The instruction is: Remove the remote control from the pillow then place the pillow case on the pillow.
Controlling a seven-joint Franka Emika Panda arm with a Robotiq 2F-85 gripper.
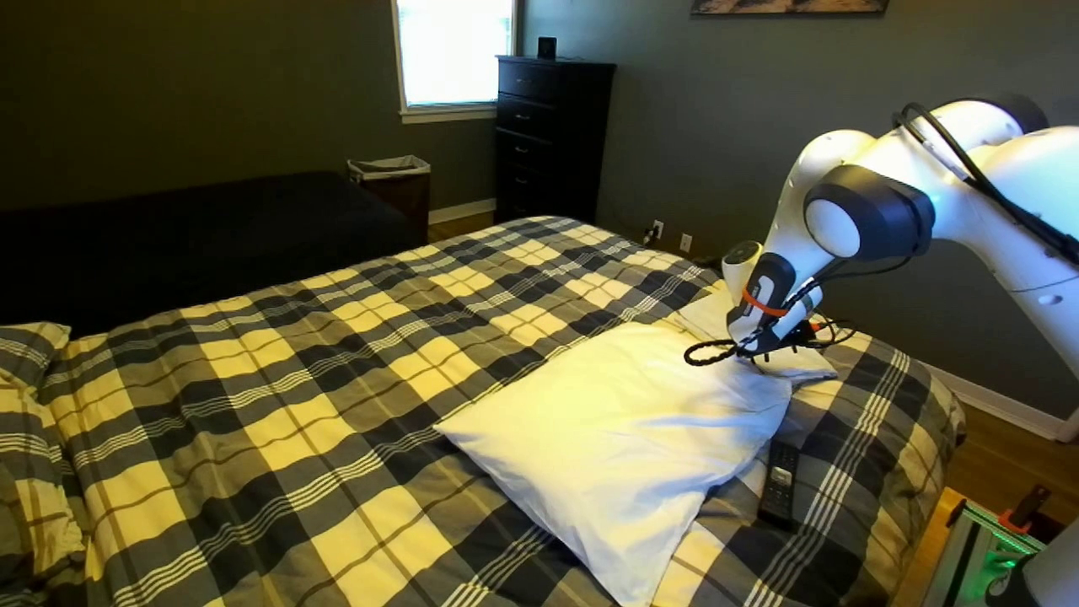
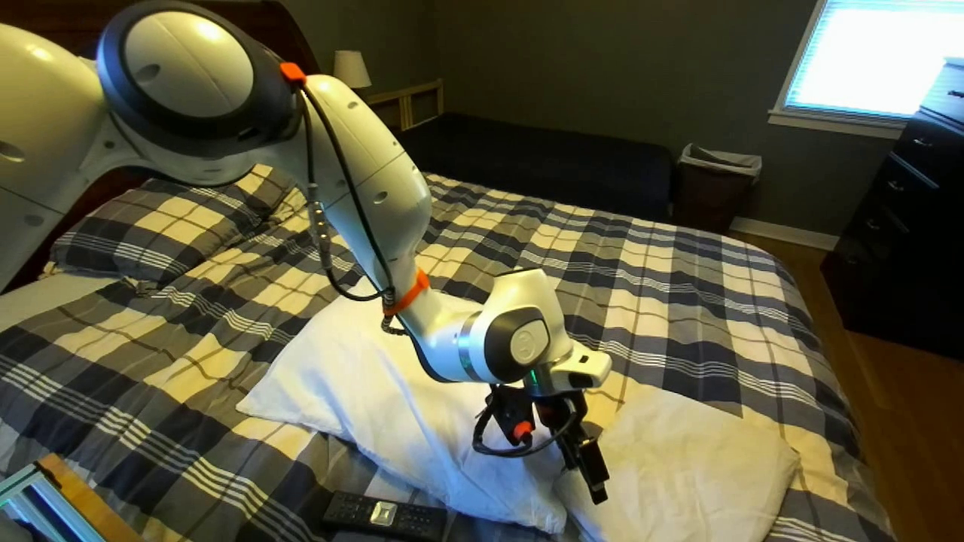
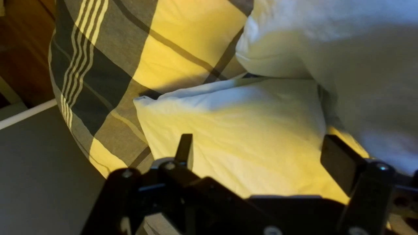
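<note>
Presently, the task stands near its midpoint, as judged from the layout. Step 1, removal of the remote control (image 1: 780,485), reads as complete: the unit lies on the plaid bed cover (image 1: 337,388), just beside one edge of the pillow (image 1: 607,421), with no part of it resting on top. Step 2, placement of the pillow case (image 2: 685,467), is outstanding: the folded cloth lies just beside an adjoining edge of the pillow, not on it. The gripper (image 3: 261,153) is positioned over the pillow case, beyond that edge of the pillow. Its fingers (image 3: 341,163) stand wide apart, with no cloth clamped between them. Contact between the fingers and the cloth below cannot be confirmed from these angles. Remaining actions, by judgement: grasp the pillow case, lift it, and transfer it to the pillow.

Appearance of the pillow case: off-white to cream, lying flat, with a roughly four-sided outline. In the wrist view the cloth takes a yellow tint, with faint creases and a loosely layered edge ending in a corner. The pillow is plump and plain white, with shallow wrinkles. The remote control is a slim black bar with rows of buttons and a lighter central pad.
</note>
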